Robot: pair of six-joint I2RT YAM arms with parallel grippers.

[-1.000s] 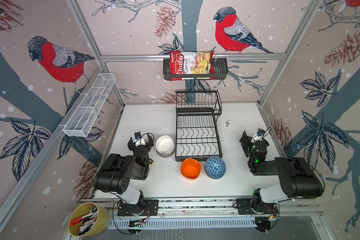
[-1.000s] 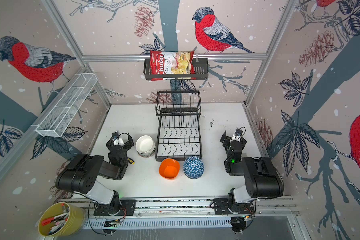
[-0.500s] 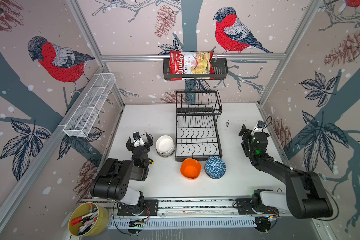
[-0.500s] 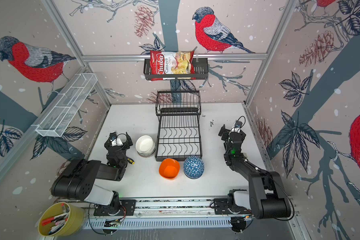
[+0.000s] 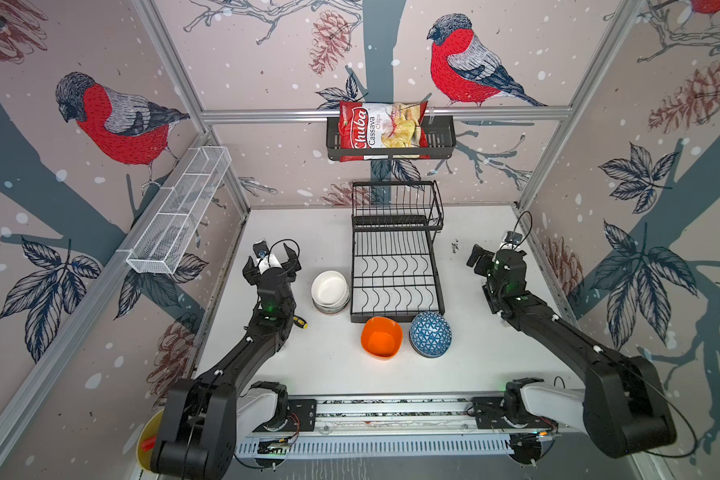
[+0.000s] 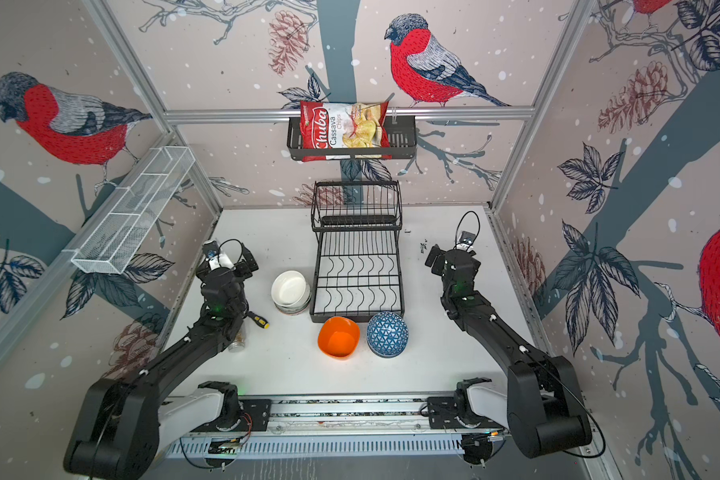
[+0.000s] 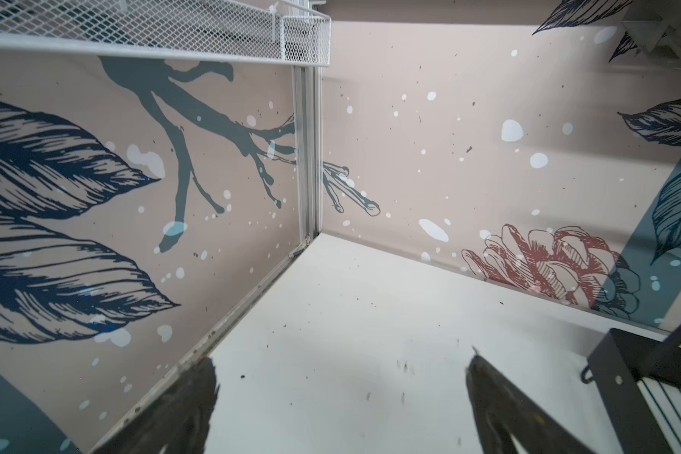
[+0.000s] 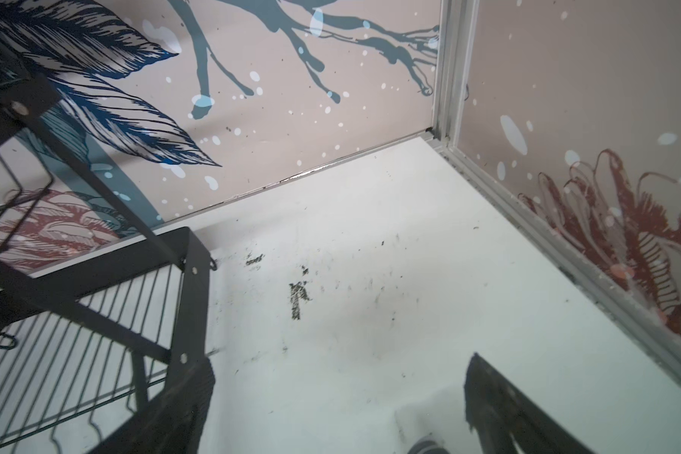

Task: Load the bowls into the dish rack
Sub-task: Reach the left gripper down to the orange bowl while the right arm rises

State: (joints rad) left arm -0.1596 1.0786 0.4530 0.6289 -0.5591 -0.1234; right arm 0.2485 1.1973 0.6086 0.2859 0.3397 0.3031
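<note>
Rack [image 5: 395,270] mid-tabletop [image 5: 316,374], bowls [image 6: 292,286] all outside it, both hands open.
Black wire rack, raised basket tier at its far end, stands central. Off its left side the left hand [image 7: 341,373] hovers, jaws spread wide with only bare tabletop between them. Off its right side, level with the far half, the right hand [image 8: 339,373] hovers the same way, jaws wide, gripping nothing. White bowl [image 5: 330,286] tops a short stack just beside the rack's left edge. Blue bowl [image 5: 430,334], patterned inside up, sits at the rack's near edge; orange bowl [image 5: 381,337], mouth up, just beside it on the left. Screwdriver [image 6: 259,320] lies partly under the left arm.
</note>
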